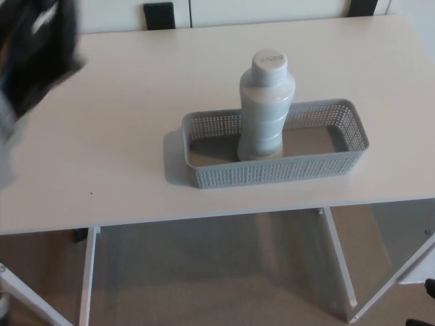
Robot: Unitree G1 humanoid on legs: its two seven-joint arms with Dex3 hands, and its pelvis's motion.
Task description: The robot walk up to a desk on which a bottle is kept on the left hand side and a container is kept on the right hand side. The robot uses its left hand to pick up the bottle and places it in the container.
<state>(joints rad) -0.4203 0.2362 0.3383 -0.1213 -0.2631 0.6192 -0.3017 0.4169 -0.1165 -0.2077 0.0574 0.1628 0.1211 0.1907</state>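
A pale grey bottle [266, 106] with a round cap stands upright inside the grey mesh container [346, 115], near its middle. The container rests on the white desk [129, 142], right of centre. My left hand [37, 58] is a dark blur at the picture's top left corner, far from the bottle and holding nothing. Motion blur hides how it is set. My right hand's black fingertips show at the lower right edge.
The desk's front edge runs across the lower part of the view, with white legs [85, 272] and floor below. Small black tabs show beyond the far edge. A white wall or cabinet lies behind.
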